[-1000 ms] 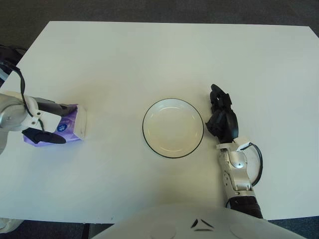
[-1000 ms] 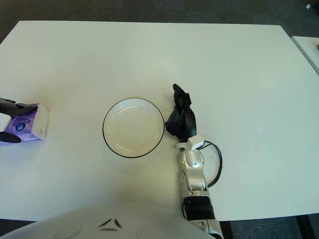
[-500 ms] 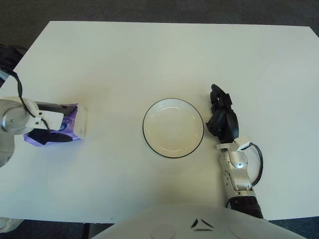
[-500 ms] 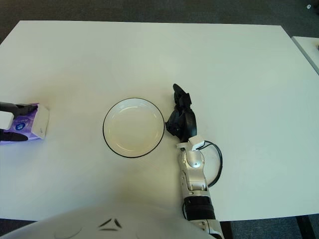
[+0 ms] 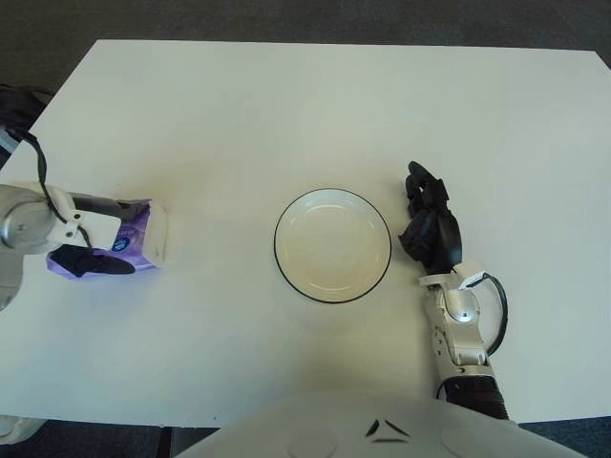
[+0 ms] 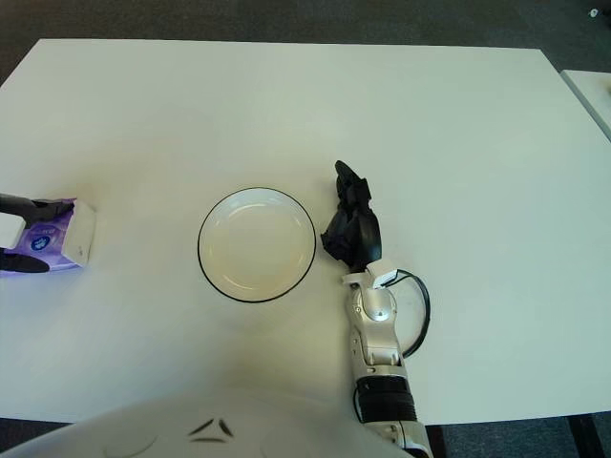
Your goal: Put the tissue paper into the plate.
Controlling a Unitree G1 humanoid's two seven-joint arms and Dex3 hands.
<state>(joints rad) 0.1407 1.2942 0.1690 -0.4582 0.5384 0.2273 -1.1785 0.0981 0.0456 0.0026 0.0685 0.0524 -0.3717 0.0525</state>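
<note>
The tissue paper is a purple and white pack point(image 5: 143, 234) lying on the white table point(image 5: 315, 105) at the far left. My left hand point(image 5: 100, 234) is at the pack. One dark finger lies along its far side and another along its near side, still open around it. The pack rests on the table. The white plate with a dark rim point(image 5: 332, 245) stands empty in the middle, well to the right of the pack. My right hand point(image 5: 430, 224) rests on the table just right of the plate, fingers relaxed and empty.
The table's left edge runs close to the pack and my left arm point(image 5: 19, 224). A black cable loops at my right wrist point(image 5: 492, 310). Dark floor shows beyond the table's far edge.
My left hand's fingers have shifted slightly along the pack. The pack stays in the same place on the table. My right hand has barely moved.
</note>
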